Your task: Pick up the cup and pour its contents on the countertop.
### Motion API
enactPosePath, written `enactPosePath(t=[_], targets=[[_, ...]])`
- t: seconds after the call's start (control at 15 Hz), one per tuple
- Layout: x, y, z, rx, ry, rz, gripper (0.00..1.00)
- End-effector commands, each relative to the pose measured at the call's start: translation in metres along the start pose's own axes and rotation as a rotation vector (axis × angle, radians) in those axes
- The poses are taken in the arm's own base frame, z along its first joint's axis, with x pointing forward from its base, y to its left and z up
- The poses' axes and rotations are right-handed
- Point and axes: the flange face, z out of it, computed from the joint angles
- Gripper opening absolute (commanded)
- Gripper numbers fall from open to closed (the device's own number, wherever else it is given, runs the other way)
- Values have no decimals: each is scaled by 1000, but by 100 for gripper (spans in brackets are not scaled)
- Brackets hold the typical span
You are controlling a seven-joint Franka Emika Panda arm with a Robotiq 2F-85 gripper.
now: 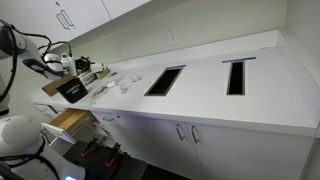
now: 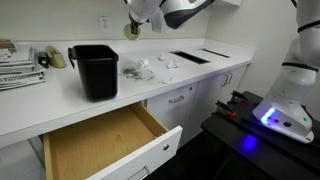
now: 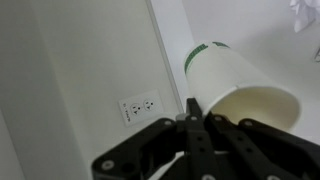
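Franka arm's end effector [image 3: 195,112] is clenched on a white paper cup [image 3: 232,80] with a green band near its base, seen from the wrist camera. The fingers meet the cup's wall close to the rim. The cup is tipped on its side, its open mouth turned toward the camera and its pale inner wall showing. In an exterior view the cup [image 2: 131,31] hangs in the air above the white table [image 2: 40,100], close to the back wall and its power outlet [image 2: 103,20]. Crumpled white scraps [image 2: 135,68] lie on the table below. A black bin [image 2: 95,70] stands on the table beside them, over an open wooden drawer [image 2: 100,145]. Farther along, two dark rectangular cut-outs [image 1: 165,80] break the table's surface.
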Motion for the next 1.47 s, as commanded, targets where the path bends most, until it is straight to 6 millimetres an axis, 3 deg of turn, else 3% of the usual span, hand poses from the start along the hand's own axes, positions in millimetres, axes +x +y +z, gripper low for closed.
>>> enactPosePath(t=[0.0, 0.67, 0.73, 1.07, 1.4], targets=[[-8, 18, -3, 142, 23, 124, 1], [-6, 27, 10, 480, -27, 511, 1], [-5, 21, 12, 442, -41, 431, 4], [-5, 24, 14, 474, -34, 486, 4], [5, 9, 28, 651, -150, 619, 1]])
